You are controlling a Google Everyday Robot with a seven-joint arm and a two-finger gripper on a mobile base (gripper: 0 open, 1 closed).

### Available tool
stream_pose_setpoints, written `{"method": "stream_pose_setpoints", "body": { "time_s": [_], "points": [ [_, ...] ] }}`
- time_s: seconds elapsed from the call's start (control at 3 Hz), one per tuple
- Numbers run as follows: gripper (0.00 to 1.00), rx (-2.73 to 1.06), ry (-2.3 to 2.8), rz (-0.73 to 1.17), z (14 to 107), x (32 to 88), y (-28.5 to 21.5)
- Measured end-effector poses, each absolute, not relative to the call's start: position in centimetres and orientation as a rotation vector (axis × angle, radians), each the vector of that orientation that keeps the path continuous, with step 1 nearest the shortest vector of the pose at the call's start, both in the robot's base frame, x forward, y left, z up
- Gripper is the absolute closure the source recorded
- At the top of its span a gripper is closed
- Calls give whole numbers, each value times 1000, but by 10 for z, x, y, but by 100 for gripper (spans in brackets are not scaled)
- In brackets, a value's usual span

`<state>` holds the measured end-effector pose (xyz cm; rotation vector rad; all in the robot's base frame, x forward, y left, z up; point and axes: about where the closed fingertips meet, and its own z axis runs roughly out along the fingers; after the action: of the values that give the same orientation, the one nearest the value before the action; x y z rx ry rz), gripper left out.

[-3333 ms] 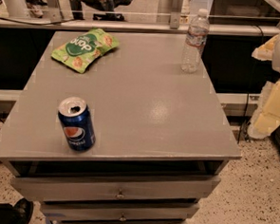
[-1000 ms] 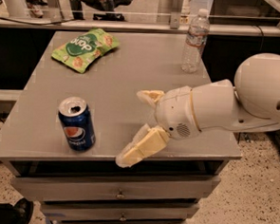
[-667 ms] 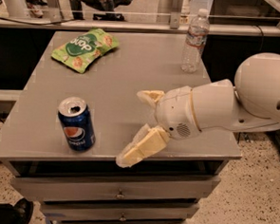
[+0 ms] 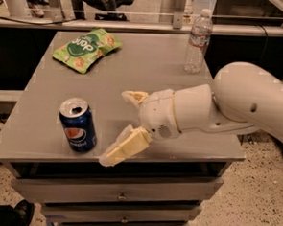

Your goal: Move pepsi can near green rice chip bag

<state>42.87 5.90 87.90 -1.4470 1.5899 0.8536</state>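
The pepsi can (image 4: 78, 125), dark blue with an opened silver top, stands upright near the front left of the grey table (image 4: 181, 88). The green rice chip bag (image 4: 87, 48) lies flat at the table's back left, well away from the can. My gripper (image 4: 115, 127) reaches in from the right on a white arm. It is open and empty, just right of the can and not touching it. One cream finger (image 4: 134, 96) is on the far side, and the other finger (image 4: 126, 148) is over the table's front edge.
A clear plastic water bottle (image 4: 198, 39) stands at the table's back right. Drawers (image 4: 122, 195) sit under the tabletop. A rail (image 4: 137, 26) runs behind the table, with people's legs beyond it. The floor is speckled.
The arm has come in from the right edge over the table. In the last second the open gripper has shifted a little left toward the can. The can and the bag have not moved.
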Motion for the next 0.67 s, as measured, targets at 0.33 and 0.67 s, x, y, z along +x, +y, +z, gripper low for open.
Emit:
{"method": "stream_pose_setpoints", "body": {
  "time_s": [0.33, 0.67],
  "points": [
    [0, -1445, 1517, 895, 869, 441, 98],
    [0, -1398, 1466, 938, 862, 452, 127]
  ]
}}
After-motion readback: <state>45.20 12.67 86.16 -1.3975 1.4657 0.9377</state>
